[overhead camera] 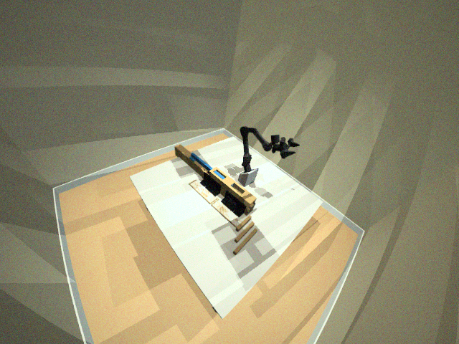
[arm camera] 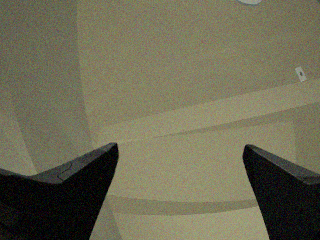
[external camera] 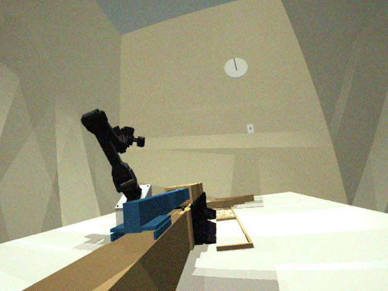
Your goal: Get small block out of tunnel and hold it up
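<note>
Gripper (overhead camera: 296, 148) (arm camera: 182, 151): raised well apart from the tunnel, fingers wide, nothing between them. Wooden tunnel (overhead camera: 226, 181) stands on the white tabletop (overhead camera: 163, 200); blue handle (overhead camera: 201, 161) (external camera: 156, 205) extends from one end along a wooden rail (overhead camera: 182, 151) (external camera: 94, 261). Three rods (overhead camera: 245, 241) lie near the opposite end (roughly parallel). Small block: location inside the tunnel cannot be confirmed; possibly hidden by the cover.

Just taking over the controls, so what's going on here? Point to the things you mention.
The gripper (overhead camera: 290, 148) (external camera: 140, 141) (arm camera: 182, 151) is open and holds nothing, raised away from the wooden tunnel (overhead camera: 226, 182). The blue handle (overhead camera: 201, 161) (external camera: 156, 203) sticks out of one end. Three loose rods (overhead camera: 244, 241) lie beyond the other. No block is visible outside, so retrieval looks undone.
</note>
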Robot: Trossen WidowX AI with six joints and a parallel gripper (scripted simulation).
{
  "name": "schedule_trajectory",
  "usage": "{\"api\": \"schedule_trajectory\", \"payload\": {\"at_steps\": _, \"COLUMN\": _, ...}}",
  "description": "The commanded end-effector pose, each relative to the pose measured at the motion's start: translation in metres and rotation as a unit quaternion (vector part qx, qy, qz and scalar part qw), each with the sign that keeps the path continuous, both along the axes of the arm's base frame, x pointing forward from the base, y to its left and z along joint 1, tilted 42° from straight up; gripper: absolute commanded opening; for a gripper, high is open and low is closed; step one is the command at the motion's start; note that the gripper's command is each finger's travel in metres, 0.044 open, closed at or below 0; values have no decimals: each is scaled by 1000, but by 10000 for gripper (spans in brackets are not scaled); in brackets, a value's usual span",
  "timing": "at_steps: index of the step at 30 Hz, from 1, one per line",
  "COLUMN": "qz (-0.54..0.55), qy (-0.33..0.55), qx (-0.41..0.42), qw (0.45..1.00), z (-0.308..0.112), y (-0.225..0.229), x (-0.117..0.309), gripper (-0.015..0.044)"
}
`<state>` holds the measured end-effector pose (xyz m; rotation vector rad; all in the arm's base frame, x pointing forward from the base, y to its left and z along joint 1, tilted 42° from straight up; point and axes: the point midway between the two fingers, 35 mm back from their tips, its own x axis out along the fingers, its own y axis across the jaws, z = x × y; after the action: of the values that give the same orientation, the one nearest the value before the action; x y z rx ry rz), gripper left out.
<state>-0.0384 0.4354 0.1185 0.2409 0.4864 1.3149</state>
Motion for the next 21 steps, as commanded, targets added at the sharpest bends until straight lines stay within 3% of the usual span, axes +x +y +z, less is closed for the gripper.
{"api": "schedule_trajectory", "payload": {"at_steps": 1, "qz": 0, "qy": 0, "qx": 0, "qw": 1000, "z": 0, "y": 0, "x": 0, "gripper": 426}}
{"api": "schedule_trajectory", "payload": {"at_steps": 4, "qz": -31, "qy": -6, "qx": -29, "qw": 999, "z": -11, "y": 0, "x": 24, "gripper": 440}}
{"api": "schedule_trajectory", "payload": {"at_steps": 11, "qz": -175, "qy": -20, "qx": -169, "qw": 970, "z": -59, "y": -27, "x": 133, "gripper": 440}}
{"api": "schedule_trajectory", "payload": {"at_steps": 21, "qz": -358, "qy": 5, "qx": -372, "qw": 856, "z": -108, "y": -135, "x": 259, "gripper": 440}}
